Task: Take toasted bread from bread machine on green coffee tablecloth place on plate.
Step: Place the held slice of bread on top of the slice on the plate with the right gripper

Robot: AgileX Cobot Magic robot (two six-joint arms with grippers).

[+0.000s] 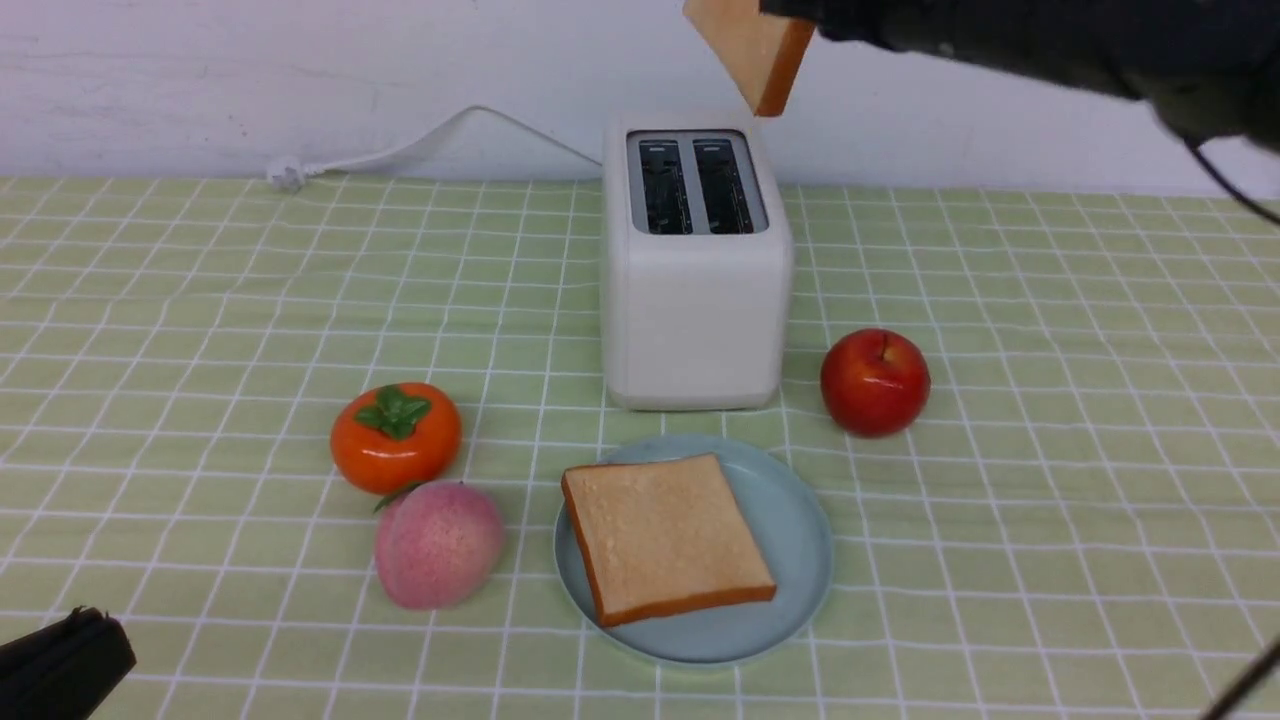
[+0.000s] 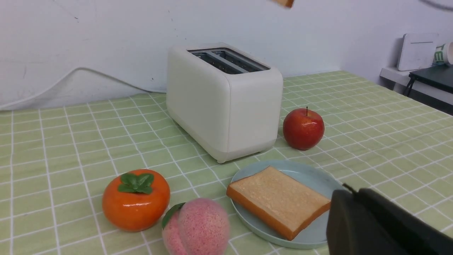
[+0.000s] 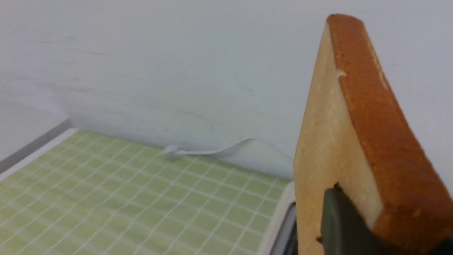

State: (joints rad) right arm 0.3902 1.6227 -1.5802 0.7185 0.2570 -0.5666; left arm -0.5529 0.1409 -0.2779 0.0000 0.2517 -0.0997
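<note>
The right gripper point(image 1: 790, 12) was clamped on one slice of toasted bread point(image 1: 752, 48), and there it was in the wrist view, a dark finger point(image 3: 341, 219) pressed flat against the pale face beside the orange-brown crust. That held slice hung tilted in the air, above the back right corner of the bread machine point(image 1: 695, 300) and clear of it. The white machine stood upright on the green coffee tablecloth point(image 1: 1050, 500), both dark top slots facing up. Just in front of it sat the plate point(image 1: 805, 520), and the second slice point(image 1: 665, 535) lay flat on it, one corner reaching the rim. A red apple point(image 1: 875, 382) stood just beside the machine on the right. Left of the plate sat an orange persimmon point(image 1: 395, 437) and a pink peach point(image 1: 438, 545), close together. A white cord point(image 1: 400, 150) ran from behind the machine off to the left along the wall. Down at the near left corner, well apart from all this, the left gripper point(image 1: 60, 660) showed only a dark body; it was closed.
</note>
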